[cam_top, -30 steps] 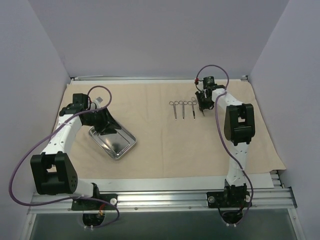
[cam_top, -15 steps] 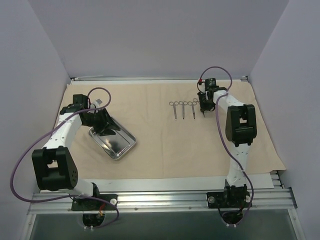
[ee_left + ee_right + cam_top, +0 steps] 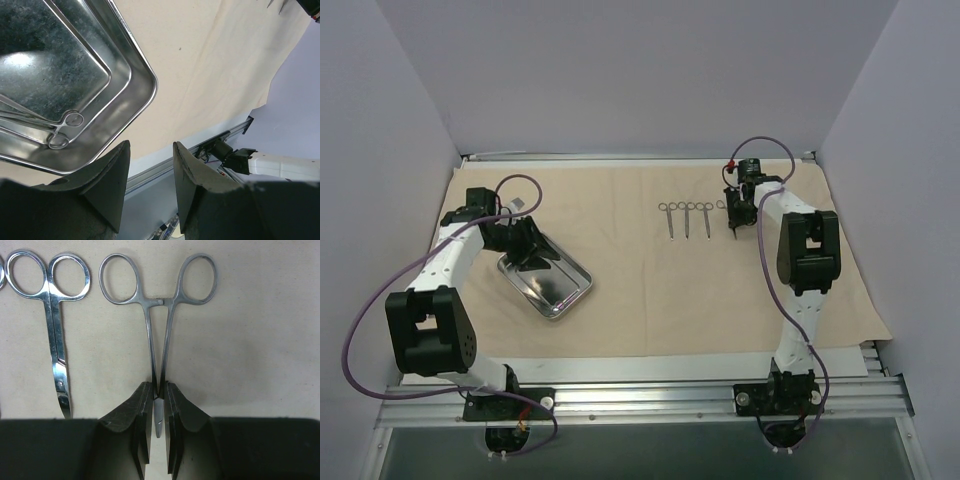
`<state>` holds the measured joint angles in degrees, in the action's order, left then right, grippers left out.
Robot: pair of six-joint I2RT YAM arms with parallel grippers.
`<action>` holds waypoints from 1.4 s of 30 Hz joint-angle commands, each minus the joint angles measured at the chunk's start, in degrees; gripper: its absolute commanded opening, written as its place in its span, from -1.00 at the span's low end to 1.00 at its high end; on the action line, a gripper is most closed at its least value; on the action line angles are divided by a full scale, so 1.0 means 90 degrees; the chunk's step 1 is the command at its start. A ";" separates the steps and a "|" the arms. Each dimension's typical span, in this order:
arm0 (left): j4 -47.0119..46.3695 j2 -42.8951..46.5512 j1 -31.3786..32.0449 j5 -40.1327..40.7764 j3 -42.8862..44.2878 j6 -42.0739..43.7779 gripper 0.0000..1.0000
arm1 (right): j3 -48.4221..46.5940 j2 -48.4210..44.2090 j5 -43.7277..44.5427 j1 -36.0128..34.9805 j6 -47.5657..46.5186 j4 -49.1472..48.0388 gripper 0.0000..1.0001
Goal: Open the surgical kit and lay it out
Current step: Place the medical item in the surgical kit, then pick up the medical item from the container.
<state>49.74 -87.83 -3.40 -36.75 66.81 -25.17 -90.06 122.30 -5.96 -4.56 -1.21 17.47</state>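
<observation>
Cloth wrap [image 3: 650, 290]: spread flat under everything, so we judge the kit opened.
Steel tray [image 3: 548, 280]: eight o'clock, one instrument [image 3: 60, 132] inside awaiting layout.
Laid row [image 3: 688, 218]: one o'clock, where we line instruments up.
Right gripper [image 3: 157, 387]: wrist pitched down, clenched on the forceps [image 3: 156, 302] tip beside the scissors [image 3: 55, 325].
Left gripper [image 3: 150, 150]: released, poised over the tray.

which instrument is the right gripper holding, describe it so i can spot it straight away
On the far side of the beige cloth, right of centre, lies a row of instruments, silver with ring handles. The right gripper is shut on the clamp at the right end of that row. Unlike the scissors beside it, it has two thin shanks spreading to wide-set rings.
</observation>
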 commanded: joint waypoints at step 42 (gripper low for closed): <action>0.0773 -0.0768 0.0269 0.2187 0.0116 -0.1246 -0.24 | -0.0735 -0.2671 -0.2640 -0.1105 0.1873 0.0323 0.99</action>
<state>55.92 -92.31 -3.20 -20.51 67.83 -32.38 -94.59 97.23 -23.64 -14.83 14.17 14.28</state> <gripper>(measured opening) 0.388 0.994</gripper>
